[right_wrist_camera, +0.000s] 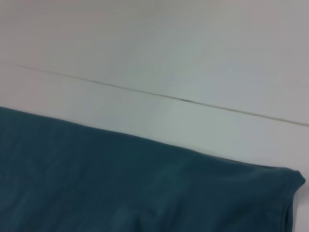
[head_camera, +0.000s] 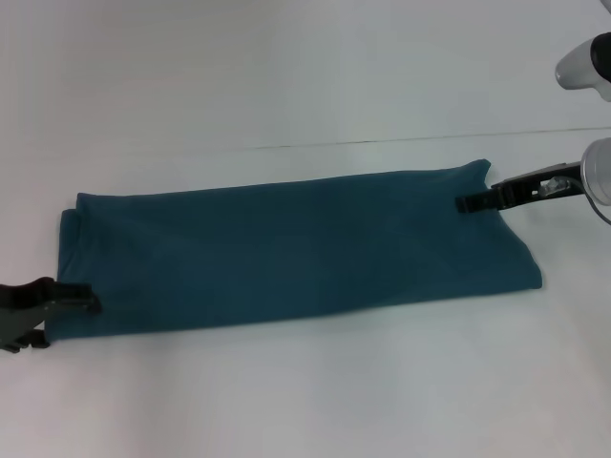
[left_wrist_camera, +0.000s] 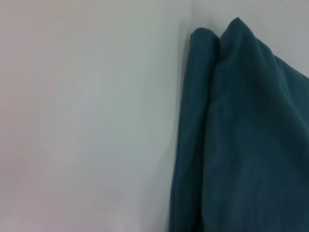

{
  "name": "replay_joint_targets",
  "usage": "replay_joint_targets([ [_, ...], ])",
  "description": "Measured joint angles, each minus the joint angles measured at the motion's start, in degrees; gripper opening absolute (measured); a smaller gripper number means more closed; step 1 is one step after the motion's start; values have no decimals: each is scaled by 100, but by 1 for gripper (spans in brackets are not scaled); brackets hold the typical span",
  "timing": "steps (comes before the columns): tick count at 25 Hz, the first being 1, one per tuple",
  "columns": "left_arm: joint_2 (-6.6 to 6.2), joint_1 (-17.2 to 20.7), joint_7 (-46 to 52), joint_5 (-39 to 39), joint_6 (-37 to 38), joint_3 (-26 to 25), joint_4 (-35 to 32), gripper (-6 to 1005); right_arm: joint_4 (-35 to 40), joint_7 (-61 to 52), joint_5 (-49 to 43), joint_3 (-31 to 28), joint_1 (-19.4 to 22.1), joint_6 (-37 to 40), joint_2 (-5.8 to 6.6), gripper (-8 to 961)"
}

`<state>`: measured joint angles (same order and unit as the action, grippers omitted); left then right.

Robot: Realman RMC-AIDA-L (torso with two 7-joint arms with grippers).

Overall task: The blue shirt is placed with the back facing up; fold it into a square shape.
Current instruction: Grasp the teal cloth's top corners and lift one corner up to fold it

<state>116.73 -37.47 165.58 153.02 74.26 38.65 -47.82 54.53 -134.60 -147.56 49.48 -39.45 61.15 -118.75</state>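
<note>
The blue shirt (head_camera: 296, 248) lies flat on the white table as a long folded strip running left to right, plain side up, with no lettering showing. My left gripper (head_camera: 74, 298) rests at the strip's near left corner, touching its edge. My right gripper (head_camera: 466, 202) reaches in from the right and lies over the far right corner. The left wrist view shows the layered, folded end of the shirt (left_wrist_camera: 241, 145). In the right wrist view the shirt's far edge and corner (right_wrist_camera: 120, 188) show against the table.
The white table (head_camera: 286, 401) extends on all sides of the shirt. A thin dark seam (head_camera: 430, 141) crosses it behind the shirt and appears again as the seam (right_wrist_camera: 169, 96) in the right wrist view. Part of my right arm's white casing (head_camera: 584, 65) shows at the top right.
</note>
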Motion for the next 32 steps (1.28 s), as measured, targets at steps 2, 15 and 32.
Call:
replay_joint_targets([
  [2, -1, -75, -15, 0, -55, 22, 90, 926, 90, 1, 0, 1, 25, 34, -21, 904],
  [15, -28, -244, -416, -143, 15, 226, 214, 802, 280, -45, 19, -30, 96, 178, -36, 900],
  [32, 5, -279, -893, -159, -8, 206, 211, 242, 783, -451, -2, -53, 284, 901, 19, 895],
])
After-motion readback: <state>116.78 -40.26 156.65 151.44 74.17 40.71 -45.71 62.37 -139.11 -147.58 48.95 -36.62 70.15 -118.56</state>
